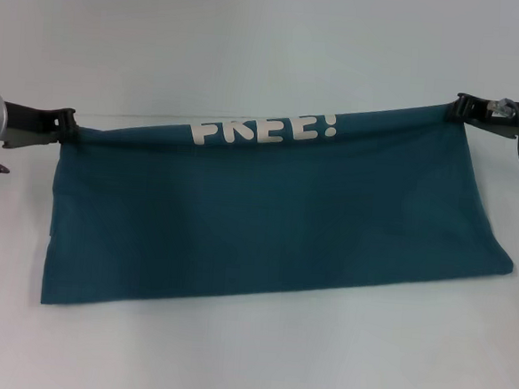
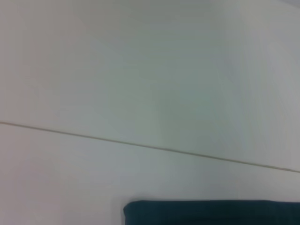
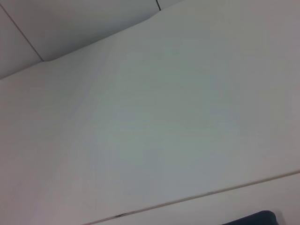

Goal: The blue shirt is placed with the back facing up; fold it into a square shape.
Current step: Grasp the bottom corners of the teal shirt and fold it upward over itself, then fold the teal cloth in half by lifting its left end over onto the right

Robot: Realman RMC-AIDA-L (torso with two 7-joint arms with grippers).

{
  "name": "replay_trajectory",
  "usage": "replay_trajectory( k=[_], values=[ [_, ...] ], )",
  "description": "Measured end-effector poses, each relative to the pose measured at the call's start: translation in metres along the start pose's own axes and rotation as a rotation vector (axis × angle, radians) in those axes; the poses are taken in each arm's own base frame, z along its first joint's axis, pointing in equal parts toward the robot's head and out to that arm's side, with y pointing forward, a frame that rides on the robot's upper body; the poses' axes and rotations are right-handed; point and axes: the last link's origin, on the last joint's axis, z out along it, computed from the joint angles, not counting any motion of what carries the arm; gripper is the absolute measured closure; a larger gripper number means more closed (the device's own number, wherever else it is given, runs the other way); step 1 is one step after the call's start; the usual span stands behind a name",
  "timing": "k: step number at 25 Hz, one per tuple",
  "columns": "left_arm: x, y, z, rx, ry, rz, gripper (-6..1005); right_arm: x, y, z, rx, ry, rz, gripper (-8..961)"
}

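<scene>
Head view, left gripper (image 1: 71, 128) and right gripper (image 1: 459, 109) pinching top corners of large dark teal-blue cotton T-shirt (image 1: 266, 222), cream "FREE!" lettering (image 1: 264, 129) along the held edge, white table (image 1: 271, 35).

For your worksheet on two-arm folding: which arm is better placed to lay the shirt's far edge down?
Neither alone. The left gripper and right gripper each pinch one far corner of the shirt; both should probably move together.

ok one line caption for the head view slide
Both end effectors, left and right, hold the blue shirt by its top corners, lettering showing.
</scene>
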Motion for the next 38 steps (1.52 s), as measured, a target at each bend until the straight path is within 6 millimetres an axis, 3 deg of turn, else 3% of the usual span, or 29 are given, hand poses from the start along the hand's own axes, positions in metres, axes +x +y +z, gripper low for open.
replay_trajectory(
  k=[6, 14, 23, 28, 36, 38],
  values=[
    [0.001, 0.002, 0.002, 0.006, 0.023, 0.014, 962, 0.003, -0.001, 0.002, 0.009, 0.01, -0.006, 844],
    [0.001, -0.003, 0.004, 0.022, 0.056, -0.03, 829, -0.015, -0.004, 0.0, 0.033, -0.016, -0.039, 797],
    [-0.001, -0.025, -0.007, 0.032, 0.098, -0.099, 631, -0.019, -0.021, -0.013, 0.006, 0.004, 0.02, 601],
    [-0.016, -0.03, -0.021, -0.139, 0.088, -0.158, 539, 0.0, -0.031, -0.037, -0.183, 0.049, 0.104, 497],
    [-0.066, -0.038, -0.067, -0.593, 0.131, -0.335, 466, 0.055, -0.046, -0.095, -0.544, 0.053, 0.178, 304],
    [-0.082, -0.041, -0.071, -0.65, 0.122, -0.396, 406, 0.067, -0.051, -0.106, -0.583, 0.039, 0.189, 179]
  ],
)
